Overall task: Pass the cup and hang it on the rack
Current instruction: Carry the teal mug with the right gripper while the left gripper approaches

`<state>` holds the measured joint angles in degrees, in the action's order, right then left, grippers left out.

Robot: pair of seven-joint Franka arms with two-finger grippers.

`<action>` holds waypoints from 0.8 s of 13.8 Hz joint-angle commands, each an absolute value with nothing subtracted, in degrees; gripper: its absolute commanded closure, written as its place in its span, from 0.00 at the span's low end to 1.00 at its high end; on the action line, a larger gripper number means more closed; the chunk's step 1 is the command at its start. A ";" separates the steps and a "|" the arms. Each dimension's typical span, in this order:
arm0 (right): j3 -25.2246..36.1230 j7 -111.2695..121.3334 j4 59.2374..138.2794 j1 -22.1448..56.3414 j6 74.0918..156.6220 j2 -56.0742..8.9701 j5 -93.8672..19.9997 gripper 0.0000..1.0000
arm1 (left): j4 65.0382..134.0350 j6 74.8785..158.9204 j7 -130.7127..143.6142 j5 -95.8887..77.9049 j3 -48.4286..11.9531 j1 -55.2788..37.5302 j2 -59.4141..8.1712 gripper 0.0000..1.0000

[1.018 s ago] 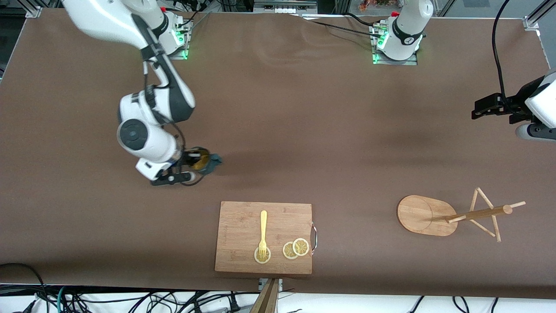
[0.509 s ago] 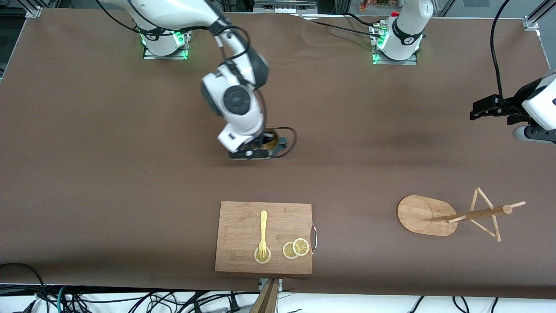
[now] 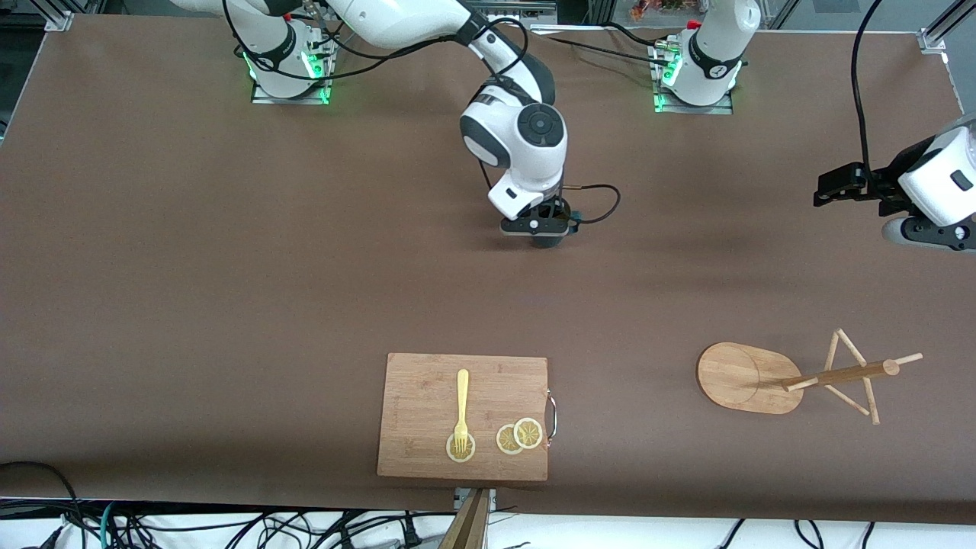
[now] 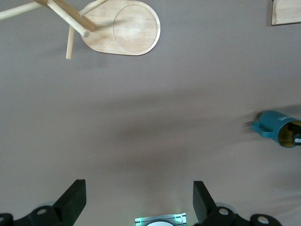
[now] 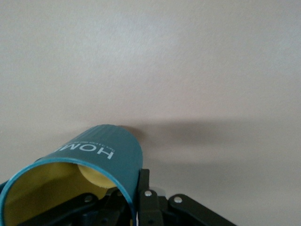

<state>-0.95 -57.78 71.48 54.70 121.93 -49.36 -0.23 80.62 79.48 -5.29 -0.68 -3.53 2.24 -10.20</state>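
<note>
The cup point(image 5: 96, 157) is dark teal with a yellow inside. My right gripper point(image 5: 128, 197) is shut on its rim, one finger inside and one outside. In the front view the right gripper point(image 3: 543, 227) holds it over the table's middle, and only a teal edge of the cup point(image 3: 573, 217) shows under the hand. In the left wrist view the cup point(image 4: 275, 128) hangs tilted, handle toward the rack. The rack point(image 3: 762, 377) stands near the left arm's end; it also shows in the left wrist view point(image 4: 124, 29). My left gripper point(image 3: 837, 187) is open and empty and waits at that end point(image 4: 138, 200).
A wooden cutting board point(image 3: 427, 396) lies near the front edge, with a yellow fork point(image 3: 461, 404) and three lemon slices point(image 3: 518, 436) on it. Its corner shows in the left wrist view point(image 4: 286, 12). A cable loops from the right hand.
My right arm has carried the cup from the right arm's end of the table toward the middle. The left gripper has shifted only slightly.
</note>
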 commanded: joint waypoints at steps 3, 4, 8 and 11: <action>-0.26 -61.35 68.12 55.99 121.29 -52.29 0.79 1.00 | 83.13 78.49 -8.07 -3.85 -3.52 0.53 -10.28 0.00; -0.26 -61.26 68.12 56.16 121.81 -52.90 0.88 1.00 | 83.93 78.49 -10.96 -4.74 -3.78 0.09 -10.28 0.00; -0.26 -61.26 68.12 56.51 122.43 -53.44 0.88 1.00 | 87.62 78.66 -27.47 -5.10 -8.60 -0.09 -10.28 0.00; -0.18 -60.65 68.03 56.25 121.73 -52.74 0.88 0.70 | 91.65 79.62 -37.49 -9.47 -8.79 0.26 -10.37 0.00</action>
<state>-0.69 -60.05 70.14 55.71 122.52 -51.93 -0.05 88.29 78.77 -29.93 -6.10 -8.94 -0.53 -11.16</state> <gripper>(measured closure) 0.925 0.000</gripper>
